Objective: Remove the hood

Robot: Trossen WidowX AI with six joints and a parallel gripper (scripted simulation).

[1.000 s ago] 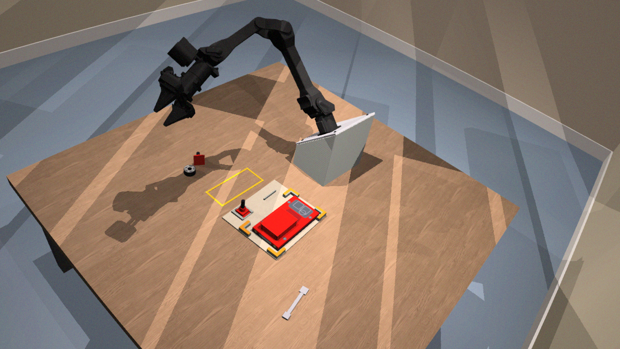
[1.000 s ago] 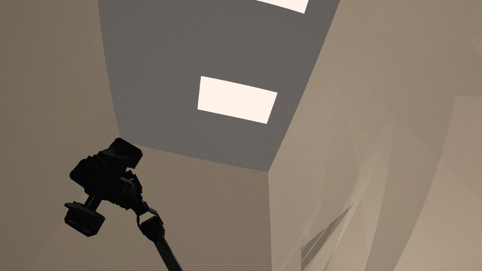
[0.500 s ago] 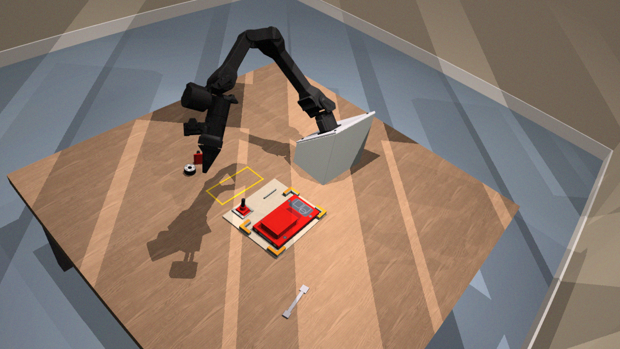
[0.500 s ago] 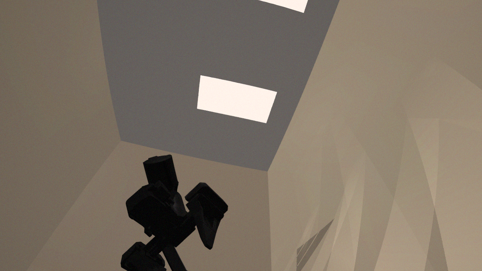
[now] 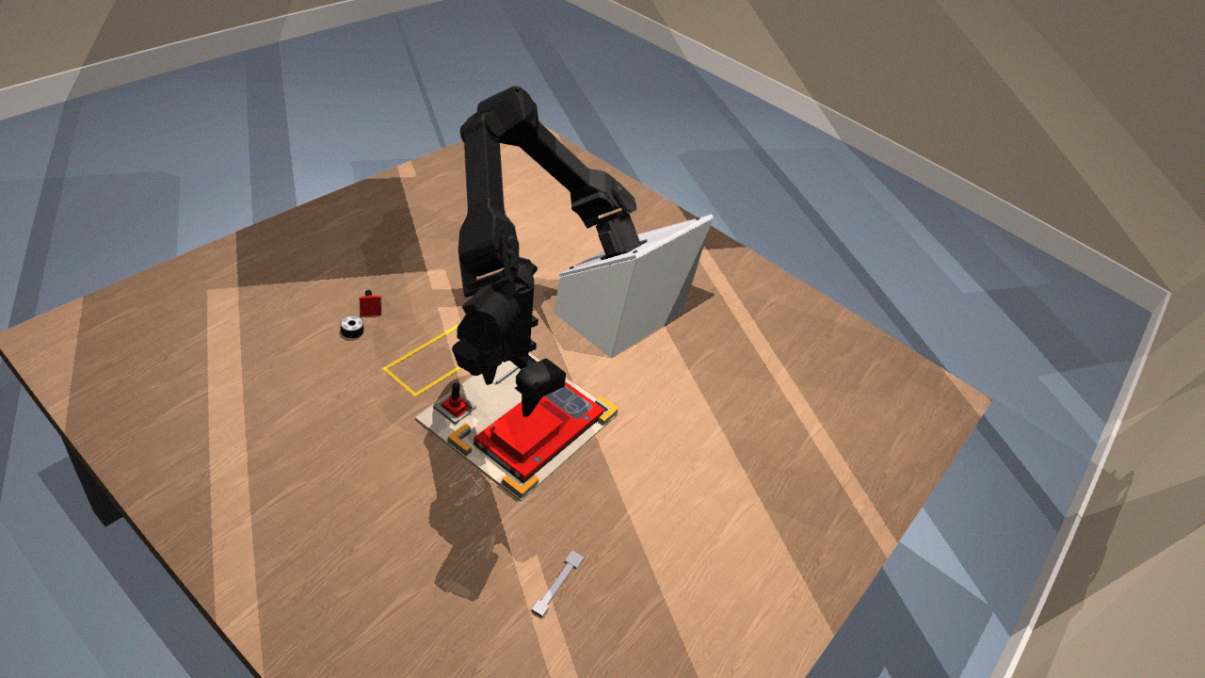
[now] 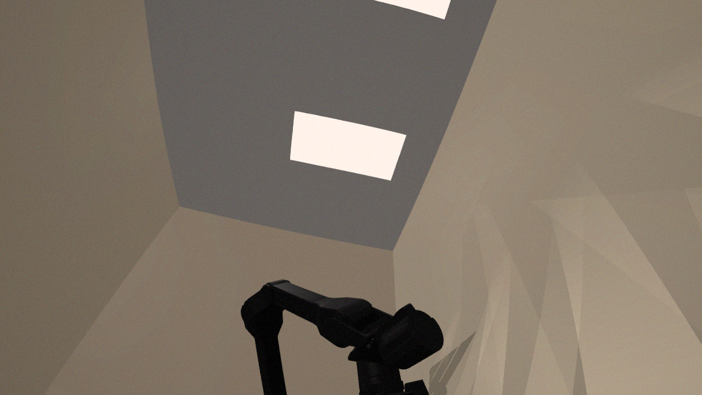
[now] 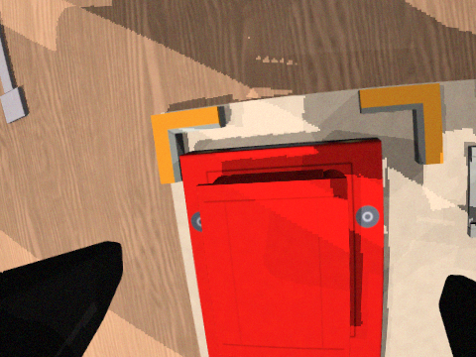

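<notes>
The toy car (image 5: 562,438) (image 7: 369,278) is a flat red body on a cream board (image 5: 482,408) (image 7: 416,297). Its hood, a raised red block (image 5: 526,429) (image 7: 278,278), sits on top of the body. My gripper (image 5: 509,395) (image 7: 284,278) is open and empty, pointing down above the car, with one finger to each side of the hood in the wrist view. Its height over the hood is hard to tell. The marked area, a yellow outline (image 5: 400,380), lies behind the board, partly hidden by the arm. The exterior view shows only the arm, without the fingertips.
Orange corner brackets (image 5: 521,486) (image 7: 431,124) stand around the car. A red-based black lever (image 5: 455,403) stands on the board. A red block (image 5: 369,305) and a wheel (image 5: 351,327) lie at the left, a grey bar (image 5: 557,583) (image 7: 13,104) at the front. The arm's grey pedestal (image 5: 589,303) stands behind.
</notes>
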